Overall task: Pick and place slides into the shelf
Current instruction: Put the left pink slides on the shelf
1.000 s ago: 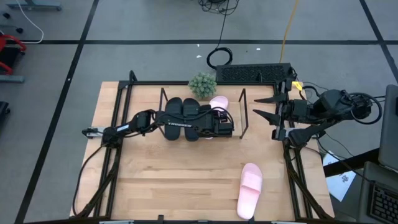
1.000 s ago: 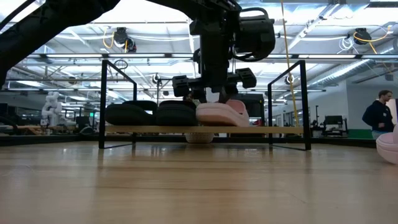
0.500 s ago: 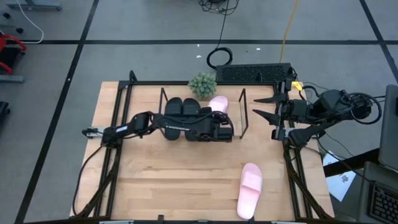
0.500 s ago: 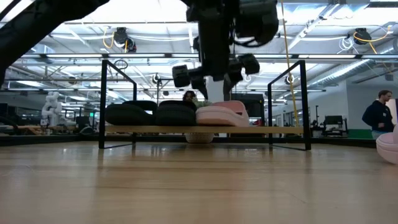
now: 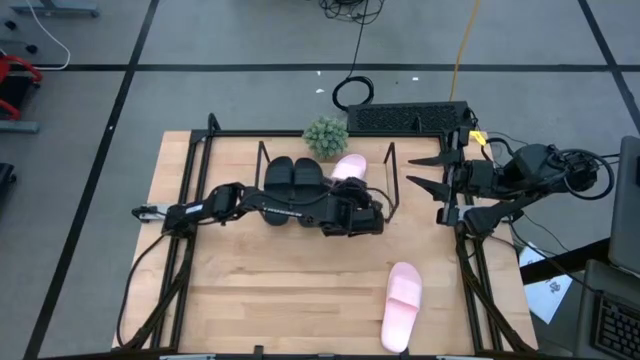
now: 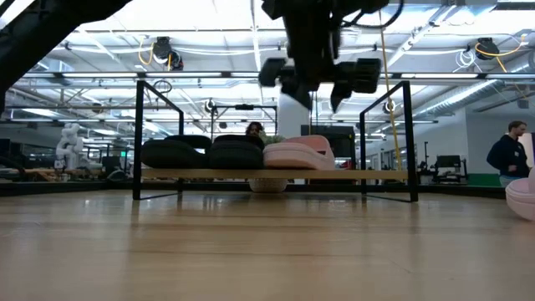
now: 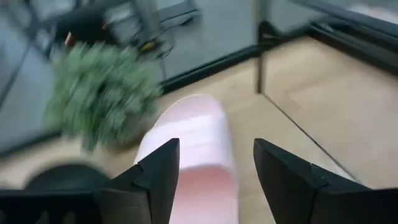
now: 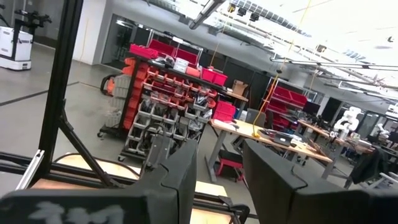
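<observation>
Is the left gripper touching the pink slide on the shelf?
Apart. In the low view the left gripper hangs above the pink slide on the shelf, with background showing between them.

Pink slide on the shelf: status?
Left hand open, above it. Pink slide on shelf beside black pair. Second pink slide on table. Right hand parked.

**Four cameras, the shelf in three**

The high camera looks straight down on the whole desk. The low one sits at desk height, facing the shelf. The left wrist camera peers closely past the left claw; the right wrist camera faces the room.
</observation>
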Motion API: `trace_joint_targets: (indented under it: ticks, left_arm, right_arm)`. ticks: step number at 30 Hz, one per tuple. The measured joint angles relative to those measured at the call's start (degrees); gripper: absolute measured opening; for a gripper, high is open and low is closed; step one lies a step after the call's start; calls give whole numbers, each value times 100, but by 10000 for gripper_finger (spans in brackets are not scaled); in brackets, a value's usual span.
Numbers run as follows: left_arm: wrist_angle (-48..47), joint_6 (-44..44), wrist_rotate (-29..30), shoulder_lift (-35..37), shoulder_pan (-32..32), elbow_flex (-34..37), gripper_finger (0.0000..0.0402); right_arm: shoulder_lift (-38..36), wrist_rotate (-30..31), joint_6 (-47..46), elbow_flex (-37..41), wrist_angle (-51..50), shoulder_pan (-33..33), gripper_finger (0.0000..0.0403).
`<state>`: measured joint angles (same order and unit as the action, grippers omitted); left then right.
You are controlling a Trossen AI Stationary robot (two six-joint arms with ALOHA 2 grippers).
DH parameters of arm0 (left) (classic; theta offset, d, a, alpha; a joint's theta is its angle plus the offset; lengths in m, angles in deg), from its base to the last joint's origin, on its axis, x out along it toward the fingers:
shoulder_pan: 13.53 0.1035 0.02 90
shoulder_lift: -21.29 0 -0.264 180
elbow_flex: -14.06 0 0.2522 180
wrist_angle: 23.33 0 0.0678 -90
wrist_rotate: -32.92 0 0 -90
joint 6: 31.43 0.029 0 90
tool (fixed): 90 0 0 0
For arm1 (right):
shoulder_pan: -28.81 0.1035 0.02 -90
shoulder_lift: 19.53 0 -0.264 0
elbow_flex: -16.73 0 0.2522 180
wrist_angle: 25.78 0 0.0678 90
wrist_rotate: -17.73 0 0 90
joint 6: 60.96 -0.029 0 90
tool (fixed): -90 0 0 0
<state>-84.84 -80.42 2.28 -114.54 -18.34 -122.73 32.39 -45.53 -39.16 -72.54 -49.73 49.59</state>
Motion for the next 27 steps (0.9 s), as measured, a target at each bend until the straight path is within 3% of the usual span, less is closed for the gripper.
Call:
trace_joint_targets:
  ticks: [3, 13, 19, 24, 27]
  left_arm:
    - [189, 1517, -191, 0, -67, 0, 207]
    - [-621, 4385, -60, -9, -387, 2, 207]
    - [-1410, 4972, 145, -9, -381, 7, 207]
    - [-1216, 5315, -106, -11, -132, 7, 207]
    - [-1006, 5492, -596, -7, 100, 4, 207]
  right_arm:
    - [0, 9, -3, 0, -62, 0, 121]
    - [-12, 20, 322, 0, -241, -2, 121]
    - [-28, 46, 725, 0, -116, -2, 121]
    - [-26, 46, 802, 0, -119, -2, 121]
    - [-24, 46, 798, 0, -121, -2, 121]
